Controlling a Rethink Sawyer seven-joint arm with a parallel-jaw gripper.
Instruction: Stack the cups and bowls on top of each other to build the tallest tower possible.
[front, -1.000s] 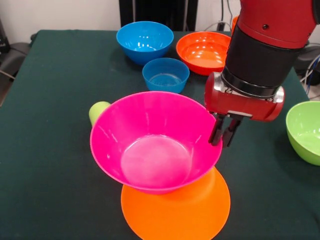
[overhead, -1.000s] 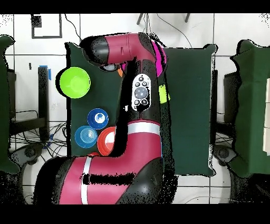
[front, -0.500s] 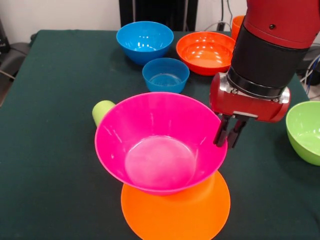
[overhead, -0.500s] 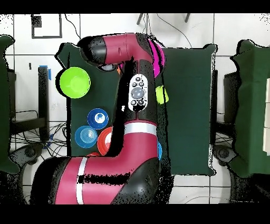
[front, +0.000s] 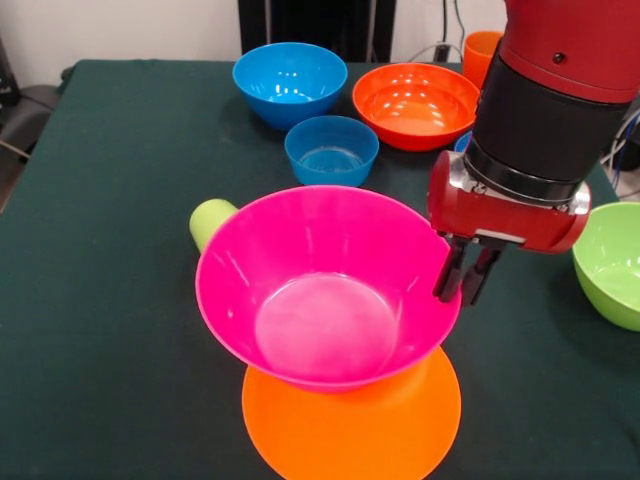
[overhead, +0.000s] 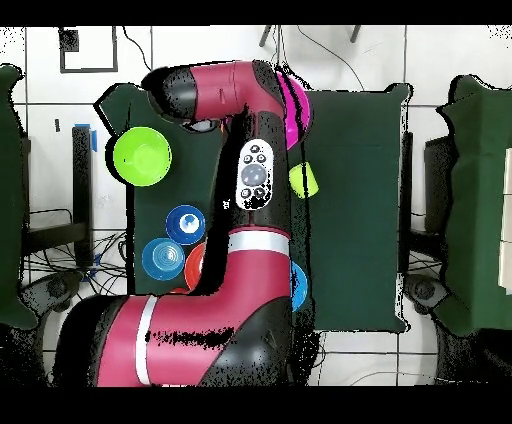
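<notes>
Pink bowl rim pinched in hand, above orange bowl

front view close, overhead straight down

A dark green table carries blue bowls upper centre, a red-orange bowl, a lime-green bowl at right, an upside-down orange bowl at bottom.

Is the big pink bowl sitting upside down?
No, the pink bowl is open side up, held above the upside-down light-orange bowl.
</notes>
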